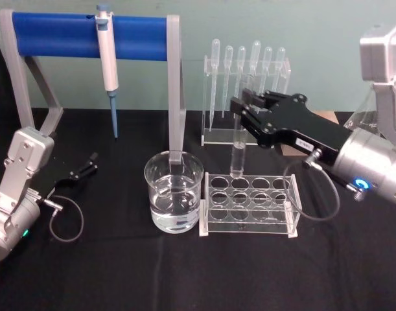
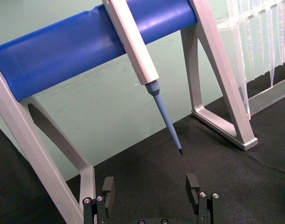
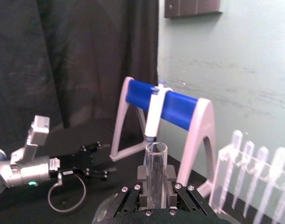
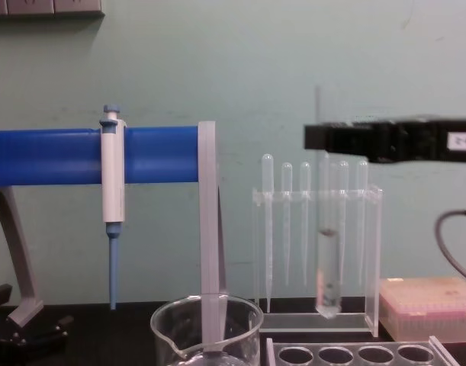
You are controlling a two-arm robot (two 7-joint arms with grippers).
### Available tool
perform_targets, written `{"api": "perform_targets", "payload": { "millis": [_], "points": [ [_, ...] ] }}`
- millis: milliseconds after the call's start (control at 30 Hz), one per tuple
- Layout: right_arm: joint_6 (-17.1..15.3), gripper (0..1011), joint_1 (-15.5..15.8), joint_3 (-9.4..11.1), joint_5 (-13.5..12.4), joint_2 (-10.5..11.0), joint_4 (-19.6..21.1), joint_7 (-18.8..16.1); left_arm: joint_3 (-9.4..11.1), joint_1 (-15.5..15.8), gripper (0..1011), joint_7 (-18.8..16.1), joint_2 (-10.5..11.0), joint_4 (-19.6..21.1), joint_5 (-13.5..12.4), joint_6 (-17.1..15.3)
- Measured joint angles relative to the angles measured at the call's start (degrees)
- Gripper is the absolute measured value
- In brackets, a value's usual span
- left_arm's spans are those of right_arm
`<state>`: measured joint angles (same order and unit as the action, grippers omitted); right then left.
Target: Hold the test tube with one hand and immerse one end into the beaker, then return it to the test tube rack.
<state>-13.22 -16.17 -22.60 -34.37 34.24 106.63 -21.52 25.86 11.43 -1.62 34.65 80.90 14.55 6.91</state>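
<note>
**Tube Held Over the Rack**

I saw my right tool (image 1: 242, 107) up high, reaching in from the right. Its two fingers were clamped on the top part of the tube (image 1: 237, 155). The tube stood straight up and down, with its open end on top. Its round bottom hung over the back row of holes in the rack (image 1: 248, 230). In the chest view there was a gap between the tube and the rack, so it was not down in a hole.

The beaker (image 1: 153, 194) sat on the tabletop (image 1: 185, 278), just beside the rack on its left. It had water in it. The tube was not touching it.

My left tool (image 1: 91, 163) was low at the far left, well apart from the beaker. Its fingers were apart and held nothing.

At the back, a pipette (image 1: 110, 58) hung on a blue stand (image 1: 55, 35). Thin droppers (image 1: 255, 61) stood in a clear holder (image 1: 214, 136).
</note>
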Motion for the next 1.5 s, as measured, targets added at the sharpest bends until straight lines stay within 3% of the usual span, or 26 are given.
{"api": "perform_targets", "payload": {
  "millis": [400,600,900,1500],
  "points": [
    [-1.8,226,-7.7,-5.5,1.5,-5.3,-3.0,-1.4,0.0,0.0,1000,0.0,0.0,0.0,0.0,0.0],
    [-1.3,226,-10.5,-8.3,2.8,-8.8,-7.3,-1.6,0.0,0.0,1000,0.0,0.0,0.0,0.0,0.0],
    [0.5,226,-11.1,-10.2,4.3,-11.3,-11.7,-2.0,0.0,0.0,1000,0.0,0.0,0.0,0.0,0.0],
    [7.0,226,-8.1,-11.6,8.9,-14.2,-20.0,-4.2,0.0,0.0,1000,0.0,0.0,0.0,0.0,0.0]
  ]
}}
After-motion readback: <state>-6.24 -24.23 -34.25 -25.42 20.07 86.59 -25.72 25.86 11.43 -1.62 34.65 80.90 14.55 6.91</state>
